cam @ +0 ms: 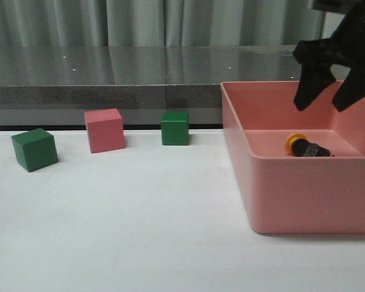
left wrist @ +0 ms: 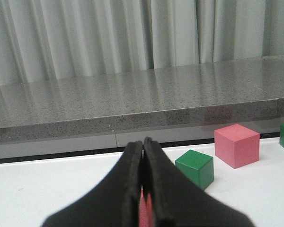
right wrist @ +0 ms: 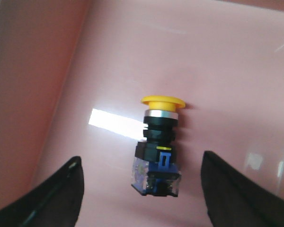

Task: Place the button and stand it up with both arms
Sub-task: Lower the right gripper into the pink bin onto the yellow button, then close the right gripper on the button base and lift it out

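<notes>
The button (cam: 305, 146) lies on its side on the floor of the pink bin (cam: 292, 194), its yellow cap pointing left. In the right wrist view the button (right wrist: 158, 146) lies between and beyond my two fingers, cap away from me, clear base nearest. My right gripper (cam: 327, 102) hangs open above the bin, over the button and apart from it; in its own view the right gripper (right wrist: 141, 189) holds nothing. My left gripper (left wrist: 143, 144) is out of the front view; its jaws are pressed together with nothing between them, well above the white table.
On the white table (cam: 140, 231) stand a green cube (cam: 34, 149) at the left, a pink cube (cam: 104, 130) and a second green cube (cam: 174, 128). A grey stone ledge (cam: 109, 91) runs along the back. The bin's walls surround the button.
</notes>
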{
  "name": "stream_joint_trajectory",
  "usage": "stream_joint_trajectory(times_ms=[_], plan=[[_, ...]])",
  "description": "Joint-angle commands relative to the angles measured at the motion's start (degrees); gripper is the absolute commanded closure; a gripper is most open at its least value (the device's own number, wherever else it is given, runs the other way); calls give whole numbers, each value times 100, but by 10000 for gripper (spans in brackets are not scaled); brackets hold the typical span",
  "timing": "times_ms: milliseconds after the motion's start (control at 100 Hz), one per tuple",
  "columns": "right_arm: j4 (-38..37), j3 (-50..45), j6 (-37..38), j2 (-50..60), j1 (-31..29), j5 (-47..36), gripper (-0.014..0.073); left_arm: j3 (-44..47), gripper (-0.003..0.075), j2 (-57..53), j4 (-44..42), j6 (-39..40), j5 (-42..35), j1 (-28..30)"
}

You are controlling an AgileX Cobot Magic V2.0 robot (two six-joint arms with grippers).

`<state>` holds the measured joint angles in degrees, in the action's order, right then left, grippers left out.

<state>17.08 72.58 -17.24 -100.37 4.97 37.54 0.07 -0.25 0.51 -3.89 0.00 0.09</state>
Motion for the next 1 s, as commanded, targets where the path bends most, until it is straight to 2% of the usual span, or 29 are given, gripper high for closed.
stream_joint_trajectory(times_ms=[0, 580, 650, 800, 850, 990], plan=[[-33, 198, -87, -6, 6, -178, 69, 164, 739, -180, -1, 69, -434, 5], [-47, 200, -82, -817, 6, -392, 73, 164, 739, -180, -1, 69, -434, 5], [-47, 200, -76, -848, 6, -337, 124, 164, 739, -180, -1, 69, -434, 5], [-42, 359, -70, -842, 6, -13, 390, 164, 739, -180, -1, 69, -434, 5], [-42, 505, -70, -842, 6, 191, 448, 164, 739, -180, -1, 69, -434, 5], [-35, 1036, -70, -719, 6, 843, 464, 164, 739, -180, -1, 69, -434, 5]])
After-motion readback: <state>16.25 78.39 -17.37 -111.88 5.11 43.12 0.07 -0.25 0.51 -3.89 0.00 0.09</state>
